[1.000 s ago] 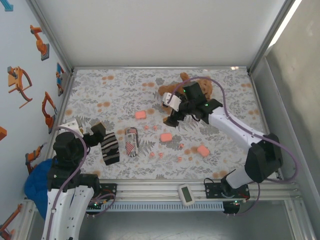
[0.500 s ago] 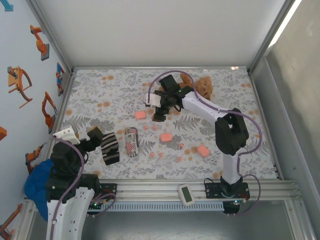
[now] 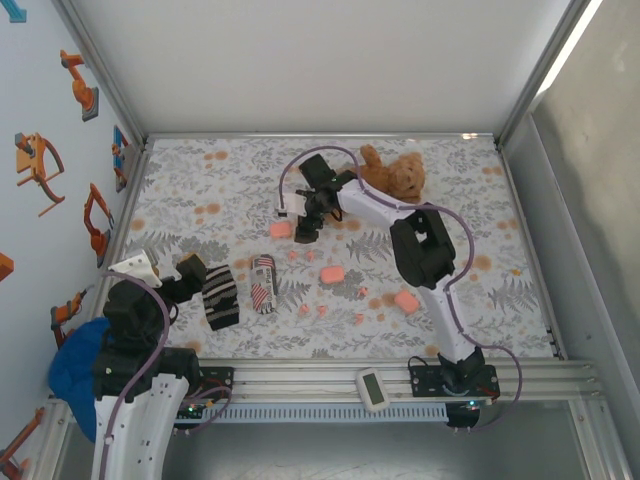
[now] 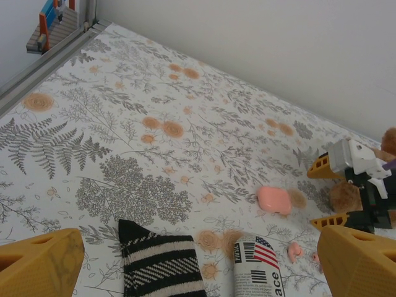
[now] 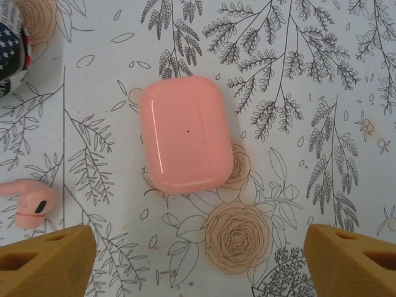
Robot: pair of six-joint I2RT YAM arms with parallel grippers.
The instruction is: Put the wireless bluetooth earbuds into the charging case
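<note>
Floral tabletop (image 3: 200, 180): charging case (image 5: 184, 133), earbud (image 5: 31, 206) near (teddy bear (image 3: 395, 175), striped sock (image 3: 220, 297))

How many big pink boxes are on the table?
3: the far case by the right gripper, the middle case, the near case rightward. The arm may hide more.

Legible print is found on one object: the rolled white item (image 4: 256, 267) lying just beside the striped sock (image 4: 158, 260).

- Emblem: a United States flag, with white stars on blue and red and white stripes.
- Lettering: black lowercase "ace" below the flag, cut off at the picture edge.
- Small print above the flag: too small to read.

The screen of the handheld unit (image 3: 372, 389) on the front rail is too small to read.
</note>
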